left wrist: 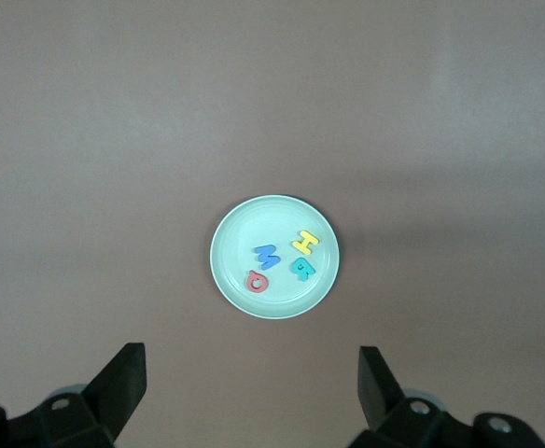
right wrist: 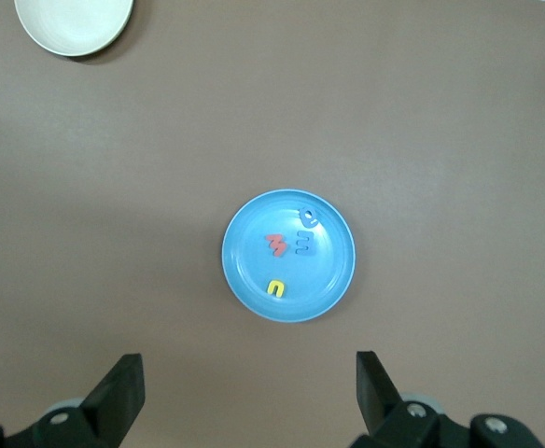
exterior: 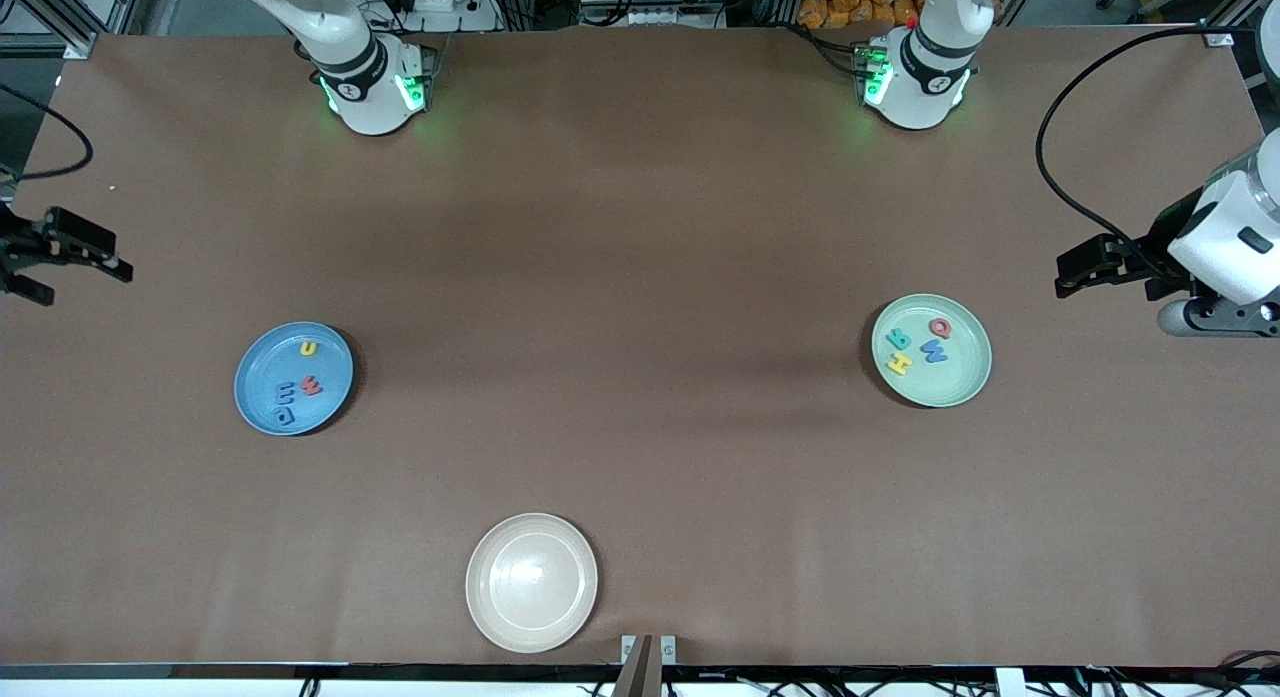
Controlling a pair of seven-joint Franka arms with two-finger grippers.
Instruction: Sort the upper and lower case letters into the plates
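The blue plate lies toward the right arm's end of the table and holds several letters, among them a yellow one and a red one. The mint green plate lies toward the left arm's end with several letters, among them a red one and a yellow one. My left gripper hangs open over bare table beside the mint plate. My right gripper hangs open over the table's edge, beside the blue plate. Neither gripper holds anything.
A cream-beige plate with nothing in it sits near the table's front edge, nearer to the front camera than both other plates, and its rim shows in the right wrist view. Brown tabletop spreads between the plates. A black cable loops near the left arm.
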